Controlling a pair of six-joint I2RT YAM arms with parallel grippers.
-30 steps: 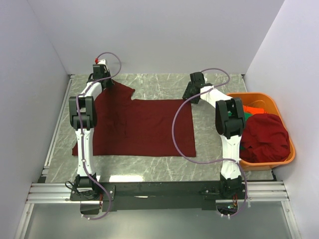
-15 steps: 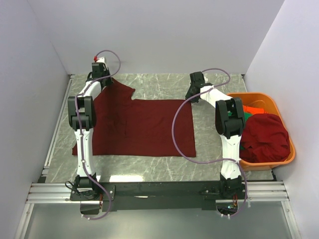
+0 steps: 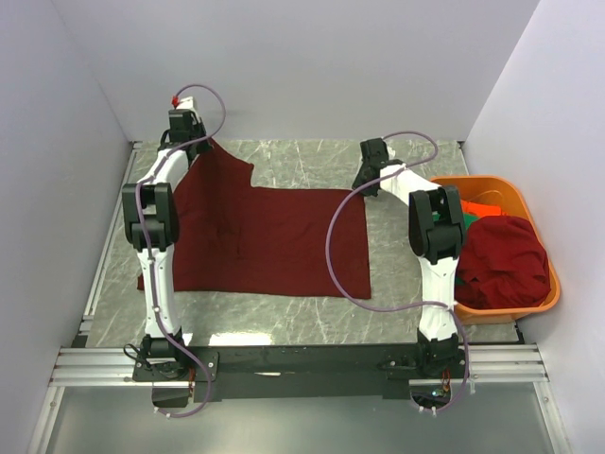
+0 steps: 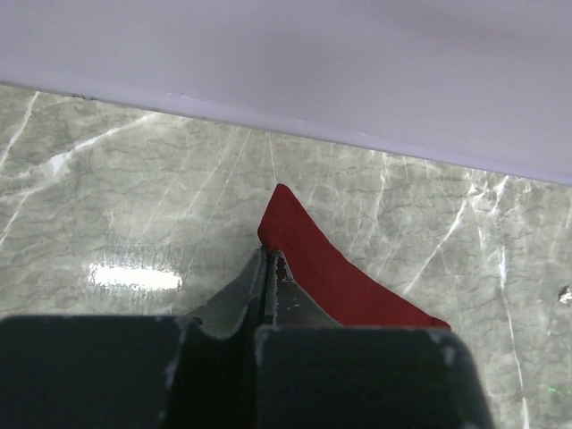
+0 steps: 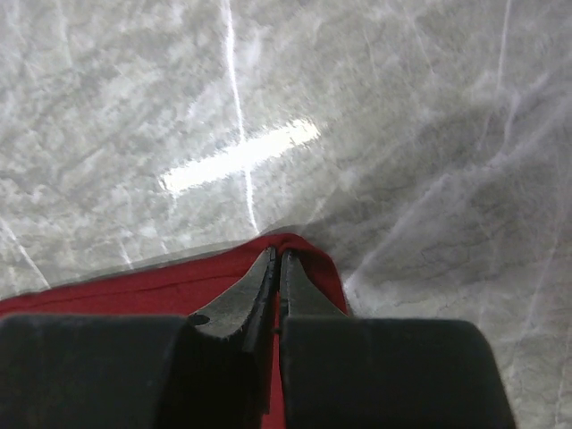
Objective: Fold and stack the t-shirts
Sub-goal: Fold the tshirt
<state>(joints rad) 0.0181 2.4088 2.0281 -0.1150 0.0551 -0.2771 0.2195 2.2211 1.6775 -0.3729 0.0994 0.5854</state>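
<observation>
maroon t-shirt [image 3: 269, 236] spread out; left gripper [image 4: 265, 256] and right gripper [image 5: 275, 257] each pinch a far corner, fingers together. such thin bites could slip on lifting, skewing the fold.

Layout, referenced to the spread t-shirt [image 3: 269, 241]:
It lies on the table [image 3: 302, 165]. Basket [image 3: 492, 182] sits right of it, bunched t-shirts [image 3: 501, 260] inside. Left gripper [image 4: 268, 261] at its far-left corner, right gripper [image 5: 275, 259] at its far-right corner.
</observation>
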